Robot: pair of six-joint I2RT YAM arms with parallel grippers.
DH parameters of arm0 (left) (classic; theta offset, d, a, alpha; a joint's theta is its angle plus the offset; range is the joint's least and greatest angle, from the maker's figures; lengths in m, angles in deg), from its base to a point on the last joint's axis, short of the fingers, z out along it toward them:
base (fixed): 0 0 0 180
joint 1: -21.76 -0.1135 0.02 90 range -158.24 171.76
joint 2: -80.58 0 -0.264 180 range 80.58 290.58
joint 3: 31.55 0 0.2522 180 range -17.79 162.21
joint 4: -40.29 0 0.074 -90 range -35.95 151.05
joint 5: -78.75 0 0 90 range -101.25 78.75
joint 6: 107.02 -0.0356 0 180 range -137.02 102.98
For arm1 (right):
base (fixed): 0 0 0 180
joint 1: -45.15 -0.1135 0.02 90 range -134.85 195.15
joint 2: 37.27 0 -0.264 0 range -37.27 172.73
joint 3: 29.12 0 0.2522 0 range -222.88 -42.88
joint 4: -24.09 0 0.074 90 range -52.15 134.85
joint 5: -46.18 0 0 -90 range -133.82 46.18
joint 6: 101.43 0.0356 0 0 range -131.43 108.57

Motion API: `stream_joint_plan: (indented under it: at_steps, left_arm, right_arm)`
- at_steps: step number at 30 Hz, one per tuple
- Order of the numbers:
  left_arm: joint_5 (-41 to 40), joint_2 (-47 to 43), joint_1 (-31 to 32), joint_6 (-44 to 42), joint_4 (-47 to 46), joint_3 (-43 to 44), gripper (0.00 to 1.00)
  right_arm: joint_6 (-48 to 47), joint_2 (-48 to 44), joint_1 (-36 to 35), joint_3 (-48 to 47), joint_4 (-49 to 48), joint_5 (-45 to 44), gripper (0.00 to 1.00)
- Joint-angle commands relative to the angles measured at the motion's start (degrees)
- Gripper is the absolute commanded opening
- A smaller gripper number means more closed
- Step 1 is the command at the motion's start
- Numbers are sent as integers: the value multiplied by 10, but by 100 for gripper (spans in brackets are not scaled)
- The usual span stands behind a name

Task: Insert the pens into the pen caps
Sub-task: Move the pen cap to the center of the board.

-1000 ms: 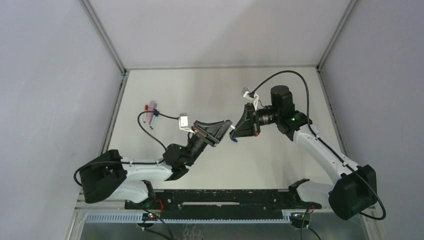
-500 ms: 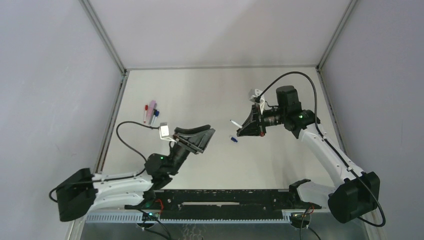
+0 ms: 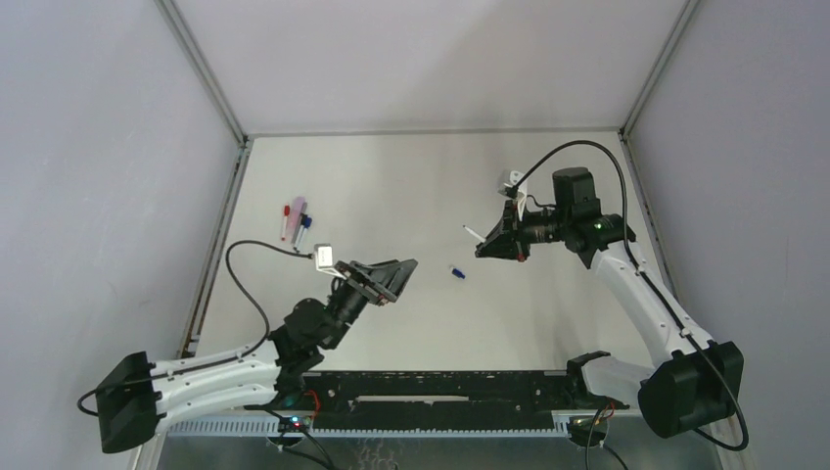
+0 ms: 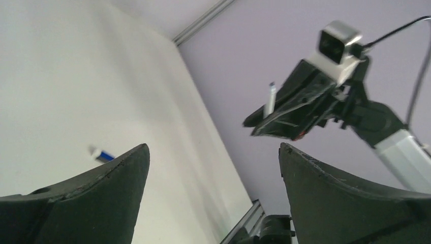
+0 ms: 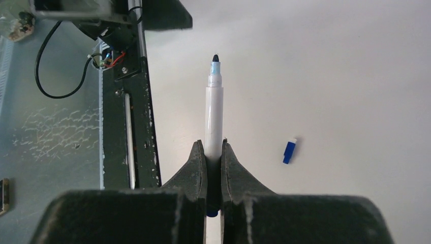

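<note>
The right gripper (image 5: 214, 148) is clamped on the blue-and-white pen (image 5: 214, 109), tip exposed and pointing outward for capping. The blue cap (image 3: 457, 272) lies loose on the table (image 3: 391, 176) between the arms. The left gripper (image 4: 213, 150), jaws wide and empty, faces it, probably to collect it. Other pens (image 3: 295, 219) lie far left.

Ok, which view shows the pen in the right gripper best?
The right wrist view: the blue-and-white pen fills mid-frame, uncapped, dark tip showing, clamped in the right gripper. The top view shows it only as a thin white sliver; the left wrist view, small and far off.
</note>
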Motion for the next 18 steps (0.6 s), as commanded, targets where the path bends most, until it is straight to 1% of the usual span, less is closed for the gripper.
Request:
stream_joint_plan:
  at_steps: [1,3,5,8,9,10,13,14,16,18]
  left_arm:
    - [-10,54,-14,84,37,14,100]
    - [-6,90,-20,113,55,37,99]
    - [1,132,-26,138,83,68,86]
    - [21,202,-45,199,163,127,72]
    - [28,226,-51,216,198,151,66]
    - [34,260,-56,230,236,178,58]
    - [53,336,-65,246,362,267,40]
    - [51,363,-65,259,402,302,36]
    - [52,415,-65,273,486,365,32]
    - [55,463,-66,289,548,431,32]
  right_arm:
    - [-13,2,11,-20,-1,-13,0]
    - [-12,5,14,-20,-2,-18,0]
    - [-10,6,16,-20,-3,-23,0]
    - [-9,4,19,-20,-3,-30,0]
    - [-9,3,19,-20,-4,-33,0]
    - [-10,3,19,-20,-4,-37,0]
    - [-12,1,21,-20,-4,-48,0]
    - [-13,1,21,-20,-4,-51,0]
    - [-12,-1,23,-20,-5,-55,0]
    - [-11,-3,25,-20,-6,-66,0]
